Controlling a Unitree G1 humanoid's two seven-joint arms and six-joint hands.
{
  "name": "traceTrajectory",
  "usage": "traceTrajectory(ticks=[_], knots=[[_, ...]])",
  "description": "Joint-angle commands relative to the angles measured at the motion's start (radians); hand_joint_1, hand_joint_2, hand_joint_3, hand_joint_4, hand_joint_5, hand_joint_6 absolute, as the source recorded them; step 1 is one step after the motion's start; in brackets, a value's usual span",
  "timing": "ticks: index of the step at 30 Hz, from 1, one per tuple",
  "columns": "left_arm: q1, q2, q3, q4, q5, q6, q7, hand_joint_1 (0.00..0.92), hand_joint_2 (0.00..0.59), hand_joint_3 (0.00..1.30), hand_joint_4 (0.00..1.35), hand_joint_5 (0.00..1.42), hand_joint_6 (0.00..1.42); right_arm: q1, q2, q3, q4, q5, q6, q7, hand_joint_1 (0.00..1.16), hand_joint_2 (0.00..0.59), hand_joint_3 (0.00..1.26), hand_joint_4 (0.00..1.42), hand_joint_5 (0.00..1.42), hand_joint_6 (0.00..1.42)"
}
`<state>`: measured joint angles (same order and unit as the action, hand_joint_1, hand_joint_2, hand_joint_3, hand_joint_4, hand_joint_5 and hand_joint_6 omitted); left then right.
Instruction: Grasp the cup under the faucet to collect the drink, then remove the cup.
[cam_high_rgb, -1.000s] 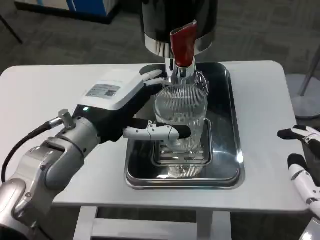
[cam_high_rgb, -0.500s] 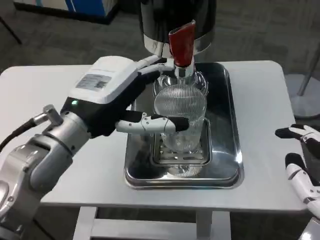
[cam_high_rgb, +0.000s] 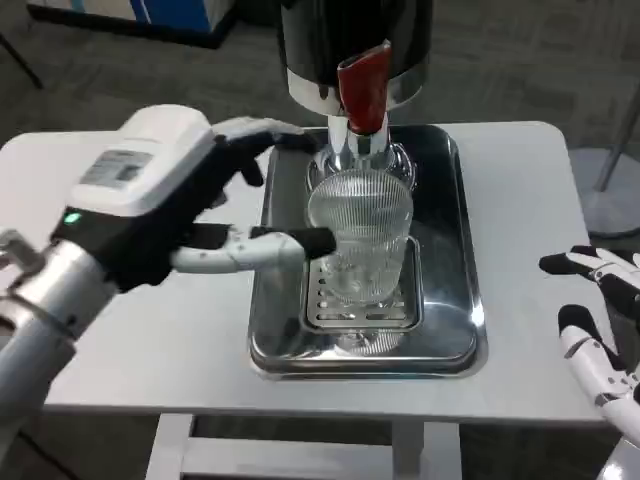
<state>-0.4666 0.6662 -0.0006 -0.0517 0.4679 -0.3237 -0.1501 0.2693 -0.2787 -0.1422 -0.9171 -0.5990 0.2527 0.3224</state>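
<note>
Cup: ribbed clear glass cup (cam_high_rgb: 360, 240) is standing upright on the slotted drip grate (cam_high_rgb: 362, 305), directly under the faucet (cam_high_rgb: 362, 150); whether it is holding any drink cannot be told.
Dispenser: dark-bodied dispenser (cam_high_rgb: 355, 40) is sitting at 12 o'clock of the cup, its red tap lever (cam_high_rgb: 363, 85) hanging over the spout.
Tray: steel drip tray (cam_high_rgb: 455, 250) is lying on the white table (cam_high_rgb: 520, 200), carrying grate and cup.
Left hand: left hand (cam_high_rgb: 175, 215) is hovering at 9 o'clock of the cup, fingers spread; the lower finger (cam_high_rgb: 270, 247) is reaching to the cup's left edge, contact there not clear; the upper fingers (cam_high_rgb: 265, 135) are pointing toward the faucet at about 10 o'clock. It is gripping nothing.
Right hand: right hand (cam_high_rgb: 600, 320) is waiting at 4 o'clock, well apart from the tray, fingers apart and holding nothing.
Step in hand: the cup is already placed under the faucet; judging from this, filling is pending.
Next move calls for: drawing the empty left hand up and away from the cup, toward 10 o'clock, leaving the cup under the faucet.
</note>
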Motion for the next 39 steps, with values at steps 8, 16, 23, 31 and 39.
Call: traceTrajectory(ticks=[8,16,23,31,39], knots=[[0.07,0.056,0.273,-0.109,-0.491,-0.007,-0.167,0.0,0.115,0.29,0.28,0.32,0.48,-0.005,0.011,0.011,-0.005,-0.008,0.002,-0.013,0.16,0.543,0.25,0.11,0.03,0.23],[-0.016,0.077,0.32,-0.141,-0.826,0.137,-0.352,0.0,0.127,0.22,0.2,0.28,0.34,-0.01,0.015,0.025,-0.003,-0.02,0.004,-0.015,0.17,0.551,0.25,0.11,0.03,0.23],[-0.098,0.079,0.299,-0.147,-1.046,0.332,-0.49,0.0,0.146,0.07,0.0,0.09,0.18,-0.023,0.018,0.039,-0.002,-0.037,0.009,-0.014,0.17,0.552,0.25,0.11,0.03,0.23],[-0.188,0.063,0.304,-0.095,-1.165,0.497,-0.561,0.0,0.159,0.03,0.0,0.03,0.11,-0.032,0.022,0.048,-0.008,-0.051,0.017,-0.01,0.17,0.55,0.25,0.11,0.03,0.23],[-0.269,0.06,0.286,-0.028,-1.18,0.606,-0.589,0.0,0.16,0.03,0.0,0.02,0.1,-0.03,0.022,0.052,-0.014,-0.051,0.014,-0.01,0.17,0.55,0.25,0.11,0.03,0.23]])
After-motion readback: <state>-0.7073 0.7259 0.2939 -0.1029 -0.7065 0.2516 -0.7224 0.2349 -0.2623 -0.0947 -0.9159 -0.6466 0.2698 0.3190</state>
